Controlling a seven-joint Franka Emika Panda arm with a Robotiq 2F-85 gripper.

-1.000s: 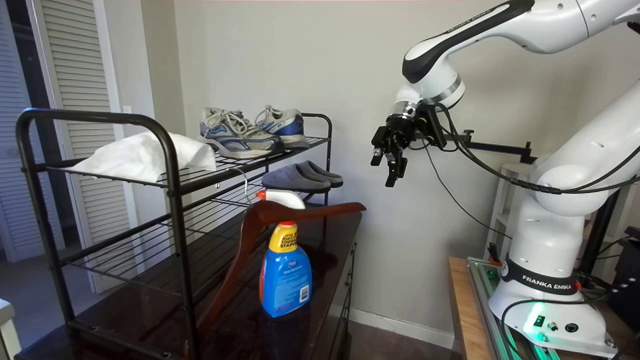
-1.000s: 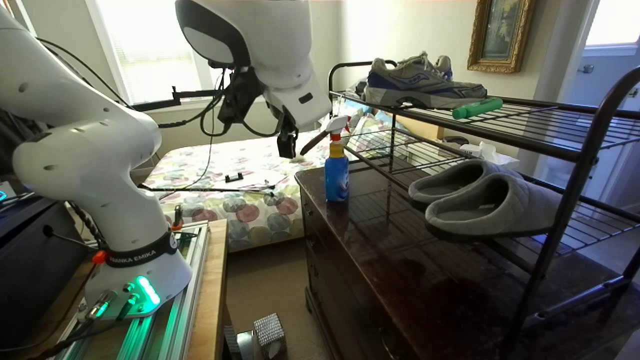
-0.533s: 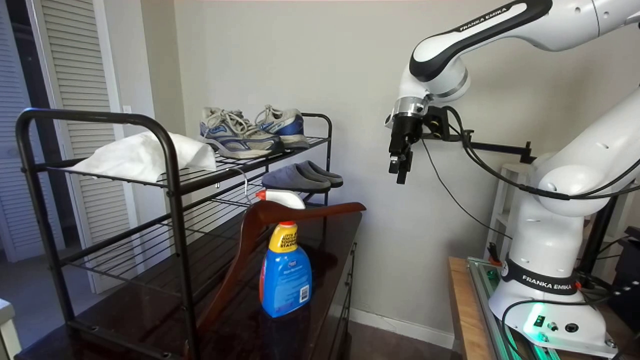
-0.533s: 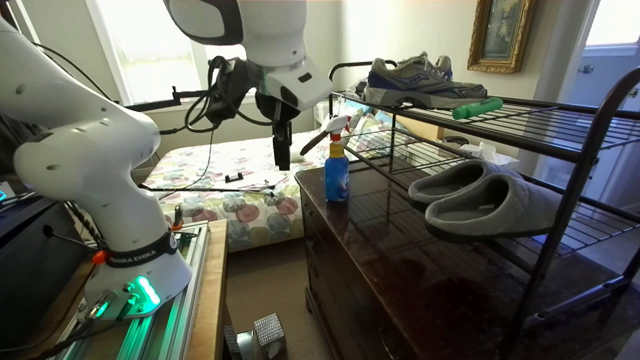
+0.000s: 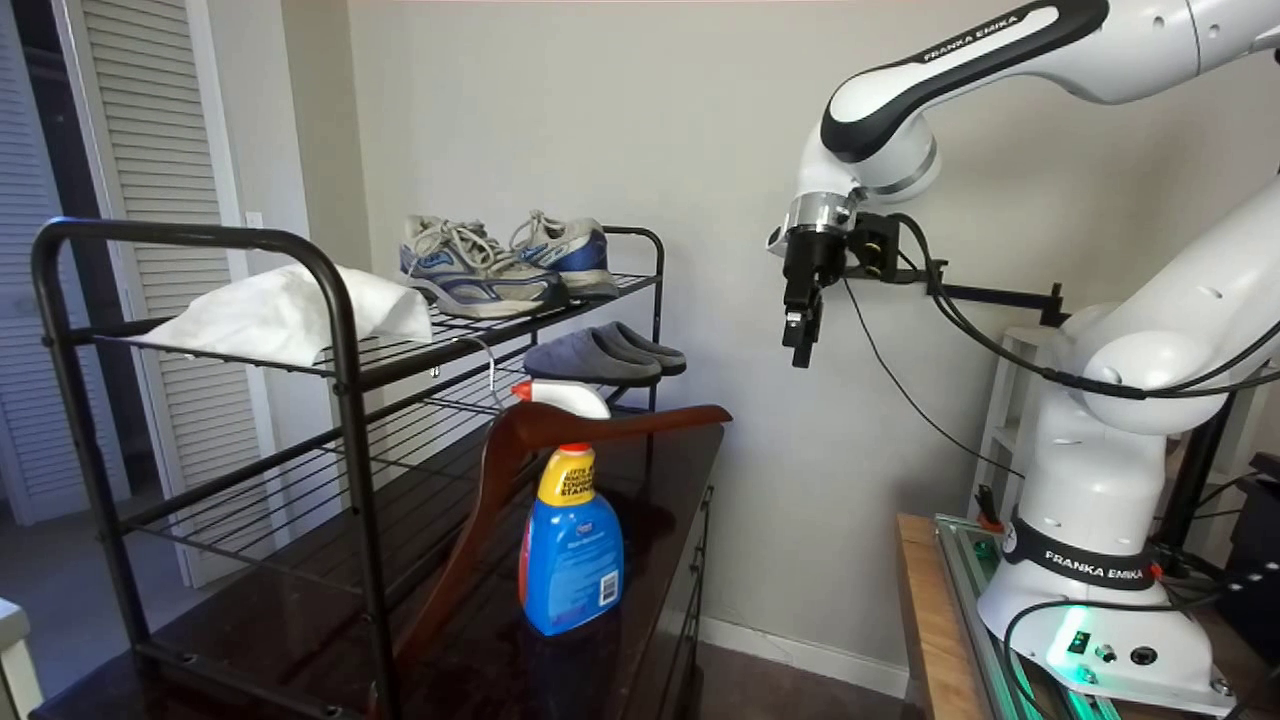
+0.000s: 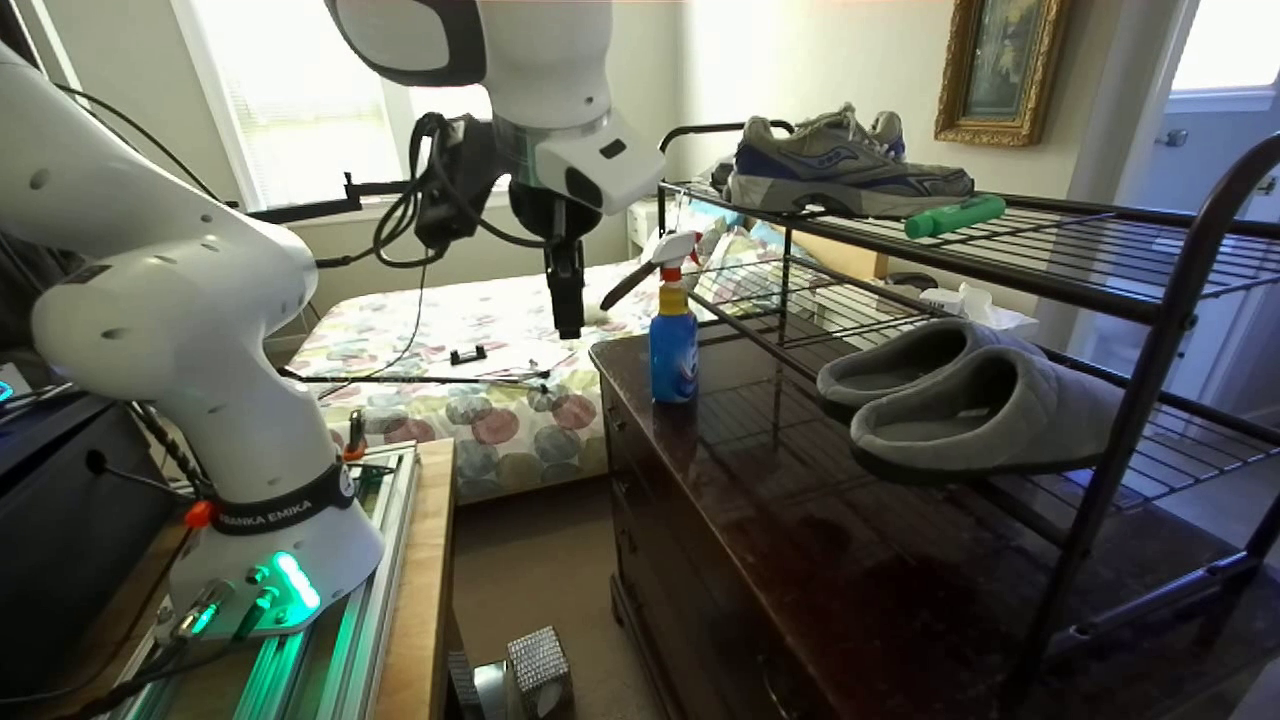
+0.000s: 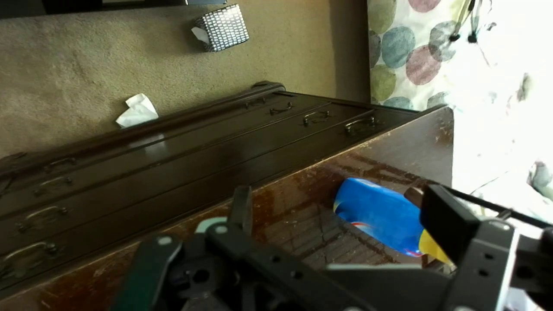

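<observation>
Spot in the wrist view a released gripper [image 7: 335,196], spread to a wide gap between two black fingers [image 7: 445,218], hanging in mid-air and touching nothing. Find near it a blue spray bottle [image 7: 380,216], upright on a dark dresser [image 6: 780,510] and apart from the fingertips in both exterior views. Note a brown wooden hanger [image 5: 620,426], crossing in front of the bottle's neck in an exterior view. Read "TOUGH" above "STAINS" on the yellow collar [image 5: 567,480]; see a barcode [image 5: 608,587] low on the blue body; cannot make out the smaller print. Read "FRANKA EMIKA" on a black band [image 5: 1080,558] around the base of the white arm [image 5: 1090,470], and again along the dark stripe [image 5: 970,38] higher up.
</observation>
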